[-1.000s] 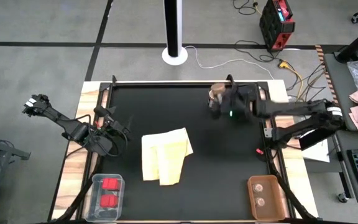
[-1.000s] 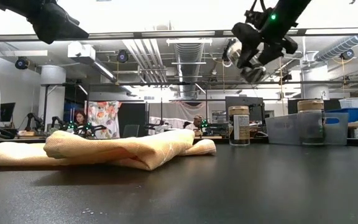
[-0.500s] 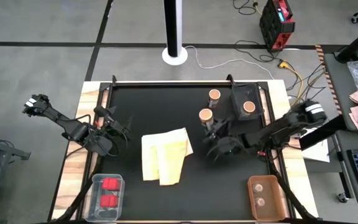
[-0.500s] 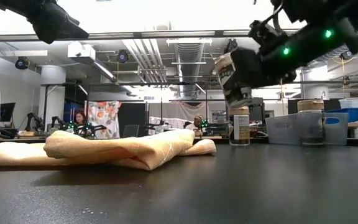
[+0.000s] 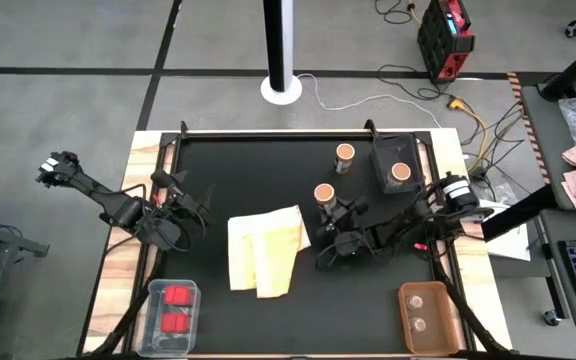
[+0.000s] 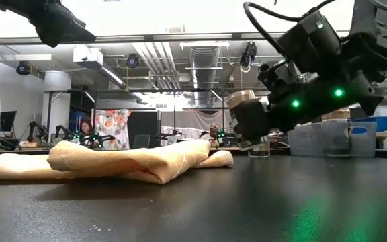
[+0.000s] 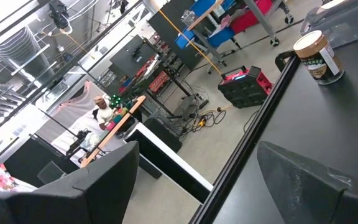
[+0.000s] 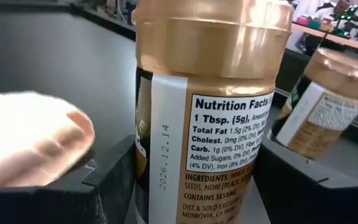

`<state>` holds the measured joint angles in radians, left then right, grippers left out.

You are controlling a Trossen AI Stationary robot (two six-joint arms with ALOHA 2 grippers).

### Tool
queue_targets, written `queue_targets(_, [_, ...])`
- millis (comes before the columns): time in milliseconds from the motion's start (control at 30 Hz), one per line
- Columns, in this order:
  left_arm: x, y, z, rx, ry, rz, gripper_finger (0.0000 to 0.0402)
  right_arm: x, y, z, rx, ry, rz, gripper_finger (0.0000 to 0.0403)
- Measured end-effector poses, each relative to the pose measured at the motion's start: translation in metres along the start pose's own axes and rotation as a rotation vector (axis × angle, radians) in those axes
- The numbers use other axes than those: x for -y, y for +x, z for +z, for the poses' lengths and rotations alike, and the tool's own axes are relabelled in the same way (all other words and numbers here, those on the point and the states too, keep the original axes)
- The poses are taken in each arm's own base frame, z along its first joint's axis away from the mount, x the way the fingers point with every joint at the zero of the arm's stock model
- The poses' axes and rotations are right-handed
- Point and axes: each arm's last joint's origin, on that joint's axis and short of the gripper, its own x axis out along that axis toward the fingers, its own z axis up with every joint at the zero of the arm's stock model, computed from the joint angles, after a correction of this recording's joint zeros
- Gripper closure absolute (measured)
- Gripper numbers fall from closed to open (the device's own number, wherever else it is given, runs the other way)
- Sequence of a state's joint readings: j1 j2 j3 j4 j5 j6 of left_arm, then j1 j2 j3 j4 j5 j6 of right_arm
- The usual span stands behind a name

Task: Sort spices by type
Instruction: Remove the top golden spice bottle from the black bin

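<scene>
A round jar with a tan-brown top (image 5: pixel 324 193) sits upright between my right gripper's (image 5: pixel 333 212) fingers, over the table's middle-right, just right of the folded yellow cloth (image 5: pixel 266 248). A second jar (image 5: pixel 345 153) stands on its base farther back. A third jar (image 5: pixel 400 172) stands in a clear bin. Red blocks (image 5: pixel 176 308) lie in a clear tub at the near left. Two pale round ones (image 5: pixel 420 310) lie in a brown tray at the near right. My left gripper (image 5: pixel 173 215) hangs open at the table's left, touching nothing. My right gripper pinches the jar's labelled body (image 8: pixel 166 155) below the lid, one finger (image 8: pixel 104 180) on each side. The fingers come level from the table's near-right side. The jar (image 6: pixel 247 117) is lifted clear of the table, nearly upright, tipped slightly.
The cloth (image 6: pixel 113 161) lies in a low heap left of the held jar. The clear bin (image 5: pixel 396 160) sits at the far right edge. Bare black table shows between the cloth, the brown tray (image 5: pixel 428 318) and the near edge.
My right gripper, shut on the jar throughout, has carried it from high over the far right of the table toward the near edge and the cloth, coming down close to the tabletop. The two other jars, covered by the arm a second ago, now show.
</scene>
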<state>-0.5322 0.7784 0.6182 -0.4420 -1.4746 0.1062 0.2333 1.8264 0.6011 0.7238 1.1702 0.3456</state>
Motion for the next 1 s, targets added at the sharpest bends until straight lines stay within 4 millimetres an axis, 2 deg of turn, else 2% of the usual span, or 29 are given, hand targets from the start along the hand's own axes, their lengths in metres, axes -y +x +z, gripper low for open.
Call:
queue_targets(133, [0.0,0.0,0.0,0.0,0.0,0.0,0.0091,-0.001,0.002,-0.01,-0.011,-0.011,-0.02,0.0136])
queue_targets(233, [0.0,0.0,0.0,0.0,0.0,0.0,0.0091,-0.001,0.002,-0.01,-0.009,0.009,-0.025,0.0134])
queue_targets(467, [0.0,0.0,0.0,0.0,0.0,0.0,0.0091,-0.001,0.002,-0.011,-0.02,-0.001,-0.005,0.01])
queue_targets(833, [0.0,0.0,0.0,0.0,0.0,0.0,0.0091,-0.002,0.002,-0.011,-0.028,0.002,0.015,0.0115])
queue_targets(1000, [0.0,0.0,0.0,0.0,0.0,0.0,0.0091,-0.001,0.002,-0.014,-0.046,-0.03,0.015,0.0091])
